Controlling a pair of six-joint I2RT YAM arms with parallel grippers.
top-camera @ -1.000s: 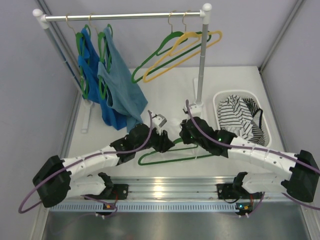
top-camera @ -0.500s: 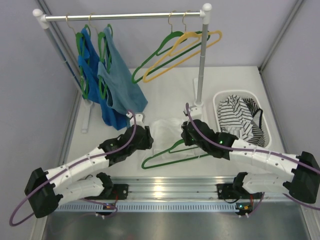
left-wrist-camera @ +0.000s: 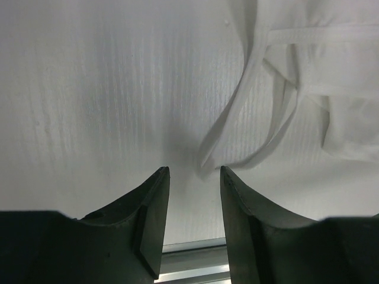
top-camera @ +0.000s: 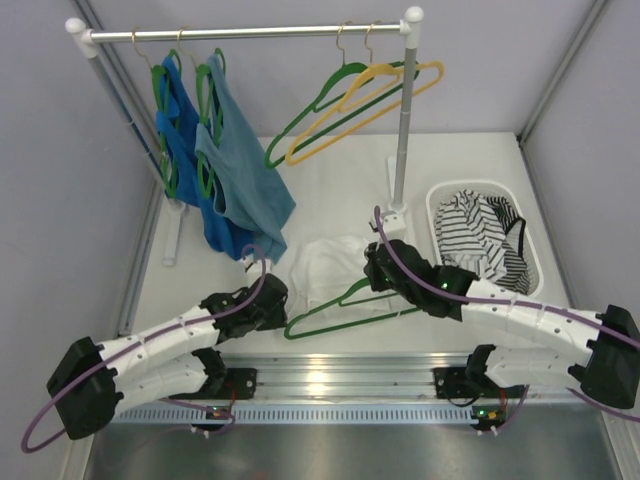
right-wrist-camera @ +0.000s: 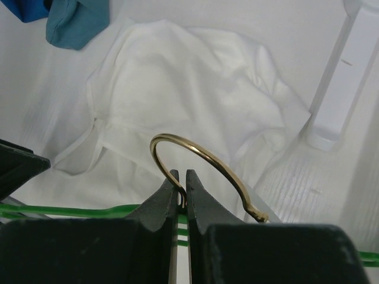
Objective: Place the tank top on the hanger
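Observation:
The white tank top [top-camera: 328, 264] lies crumpled on the table between the two arms; it also shows in the right wrist view [right-wrist-camera: 189, 100] and in the left wrist view [left-wrist-camera: 308, 77]. The green hanger [top-camera: 345, 308] lies over its near edge. My right gripper [right-wrist-camera: 182, 176] is shut on the base of the hanger's metal hook [right-wrist-camera: 201, 157], above the top. My left gripper [left-wrist-camera: 192, 171] is open and empty, low over the bare table just left of a loose strap [left-wrist-camera: 237, 136]; in the top view it [top-camera: 262, 292] sits left of the top.
A rack [top-camera: 250, 32] at the back holds two blue tops [top-camera: 225, 170] on green hangers, plus a bare green hanger [top-camera: 330, 105] and a yellow one [top-camera: 375, 95]. Its right post [top-camera: 400, 140] stands behind the tank top. A white basket [top-camera: 535, 235] with a striped garment stands right.
My left arm has pulled back left and toward the near edge, off the tank top, which now lies uncovered. The hanger has shifted slightly in my right gripper.

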